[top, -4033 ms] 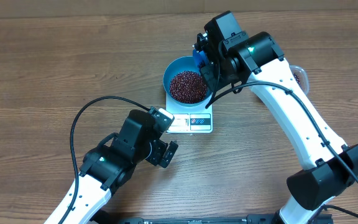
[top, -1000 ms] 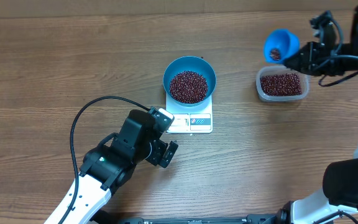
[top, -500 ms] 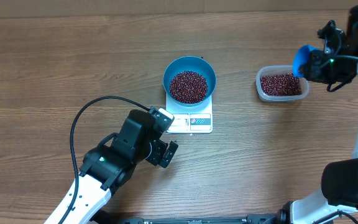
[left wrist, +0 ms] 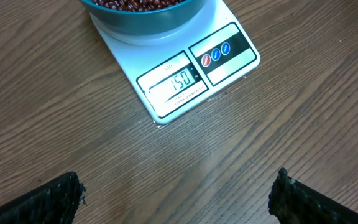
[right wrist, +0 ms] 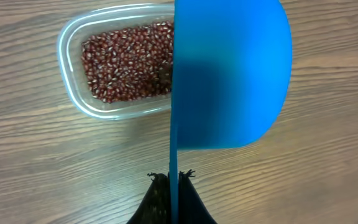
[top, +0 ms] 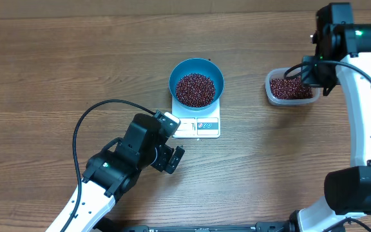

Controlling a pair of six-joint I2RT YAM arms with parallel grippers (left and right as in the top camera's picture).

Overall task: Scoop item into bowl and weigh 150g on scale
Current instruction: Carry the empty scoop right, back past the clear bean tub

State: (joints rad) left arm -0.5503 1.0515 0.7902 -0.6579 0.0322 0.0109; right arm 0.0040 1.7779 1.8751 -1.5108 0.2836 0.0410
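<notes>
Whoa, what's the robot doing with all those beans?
It is weighing beans. The right pincer is shut on a blue scoop, holding it tipped on its side above the clear tub of spare beans. The big blue bowl sits on the white scale with a heap of beans in it. The display reads 150, so the weighing looks about done. The left pincer is open, holds nothing, and hangs over the table just in front of the scale.

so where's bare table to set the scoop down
Bare table lies between the bowl and the tub, and across the far left beyond the bowl. Crowded: in front of the scale, where the open left gripper sits, and at the tub, under the right gripper's scoop.
</notes>
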